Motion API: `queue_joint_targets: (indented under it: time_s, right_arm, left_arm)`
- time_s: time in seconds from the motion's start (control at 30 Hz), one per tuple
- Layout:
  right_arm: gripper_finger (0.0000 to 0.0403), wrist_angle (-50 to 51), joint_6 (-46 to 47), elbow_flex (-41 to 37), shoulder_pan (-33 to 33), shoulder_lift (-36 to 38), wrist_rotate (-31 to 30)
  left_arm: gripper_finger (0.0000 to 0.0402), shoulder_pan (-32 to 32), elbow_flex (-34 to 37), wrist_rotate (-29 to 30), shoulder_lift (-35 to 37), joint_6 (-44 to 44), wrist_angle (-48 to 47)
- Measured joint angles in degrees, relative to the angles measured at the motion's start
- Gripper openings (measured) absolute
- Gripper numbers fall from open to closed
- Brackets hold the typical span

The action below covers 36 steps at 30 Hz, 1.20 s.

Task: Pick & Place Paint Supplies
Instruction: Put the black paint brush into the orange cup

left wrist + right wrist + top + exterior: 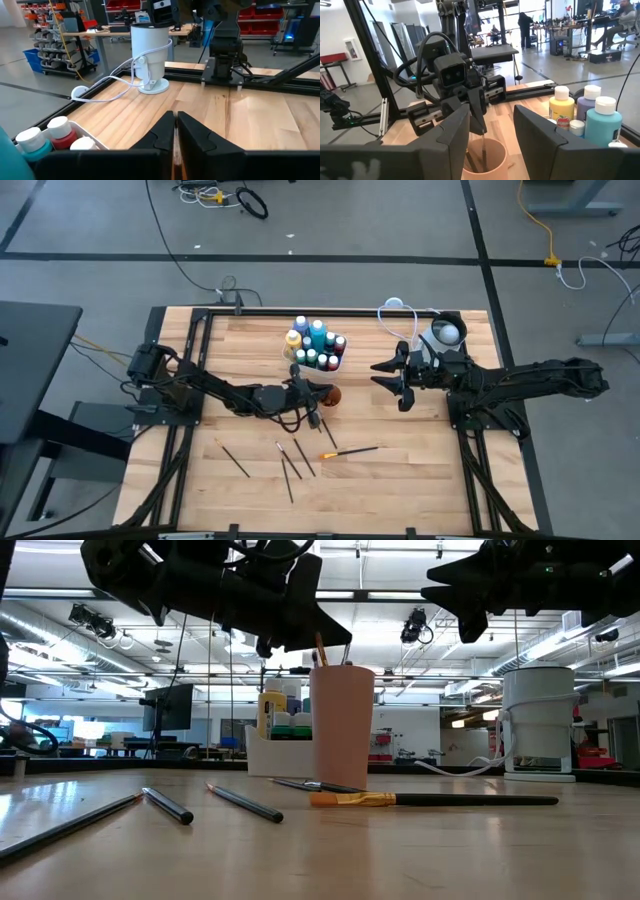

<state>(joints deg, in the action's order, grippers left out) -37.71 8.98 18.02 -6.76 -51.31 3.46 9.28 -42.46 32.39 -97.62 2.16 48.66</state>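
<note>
Pale pink cup (341, 726) is standing mid-table, holding thin brushes (321, 650). Left gripper (476, 117) is hovering over it, fingers nearly together around a brush. Small white tray (338, 361) is holding the white-capped paint bottles (317, 335). Loose dark-handled brushes (291, 464) are lying near. Right gripper (390, 376) is waiting, parted, empty.

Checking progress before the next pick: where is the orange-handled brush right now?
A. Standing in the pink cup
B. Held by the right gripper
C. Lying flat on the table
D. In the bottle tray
C: the orange-handled brush lies flat on the wooden table, in front of the pink cup, touched by neither gripper.
</note>
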Motion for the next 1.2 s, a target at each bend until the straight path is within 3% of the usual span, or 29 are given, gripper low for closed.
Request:
queue_joint_targets:
  time_s: [0.2,0.33,0.57,0.73,0.87,0.97,1.2]
  right_arm:
    - [0.0158,0.00,-0.95,0.00,-0.01,0.02,0.00]
    - [0.0158,0.00,-0.95,0.00,0.00,0.00,0.00]
    - [0.0158,0.00,-0.95,0.00,-0.02,0.00,0.00]
    - [0.0158,0.00,-0.95,0.00,0.00,0.00,0.00]
    - [0.0158,0.00,-0.95,-0.02,-0.01,0.01,0.00]
    - [0.0158,0.00,-0.95,-0.02,-0.01,0.01,0.00]
    - [0.0158,0.02,-0.95,-0.02,0.00,0.00,0.00]
  left_arm:
    - [0.0060,0.00,0.00,0.37,0.00,-1.60,0.07]
    - [0.0077,0.44,0.00,3.58,0.50,-5.68,0.11]
    - [0.0095,3.99,-0.02,4.54,7.83,-12.75,0.07]
    - [0.0103,7.22,-0.07,6.55,15.21,-14.59,-6.35]
    - [0.0114,9.39,-0.07,6.59,19.18,-10.29,-14.73]
    - [0.0127,10.64,-0.07,3.78,19.78,-5.15,-19.19]
    - [0.0159,11.72,0.04,-11.36,18.66,8.50,-27.36]
